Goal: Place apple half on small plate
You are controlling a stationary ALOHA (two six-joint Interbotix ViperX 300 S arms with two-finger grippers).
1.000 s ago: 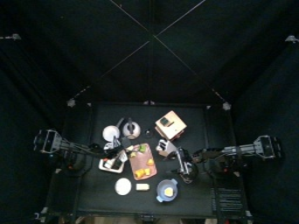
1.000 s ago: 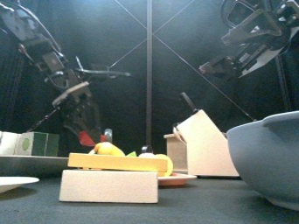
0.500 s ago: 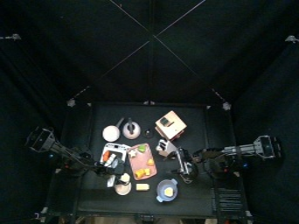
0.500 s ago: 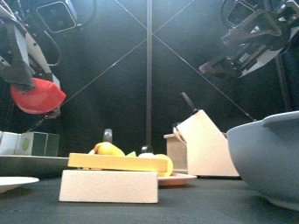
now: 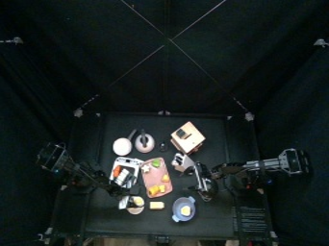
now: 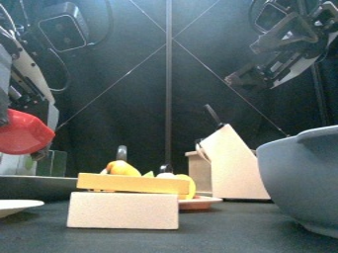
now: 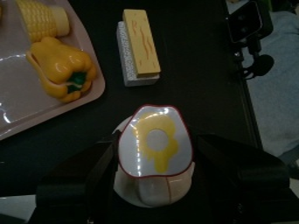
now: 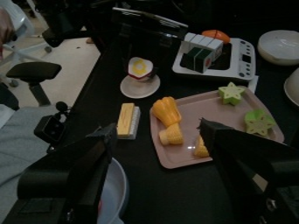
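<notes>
The apple half, red-skinned with a pale yellow cut face, sits between the jaws of my left gripper, which is wide open around it. In the front view the apple half hangs at the far left, well above the small plate, a flat white disc at the table's front left. From above, the small plate lies just past the left arm's tip. The right wrist view shows the apple half over the small plate. My right gripper hovers open to the right of the tray, holding nothing.
A pink tray carries a yellow pepper and cut fruit. A yellow-topped white block stands beside the plate. The blue bowl sits front right, a wooden knife block behind it. A white bowl lies at the back left.
My left gripper carried the apple half toward the table's front and slightly down above the small plate. The right arm stayed put.
</notes>
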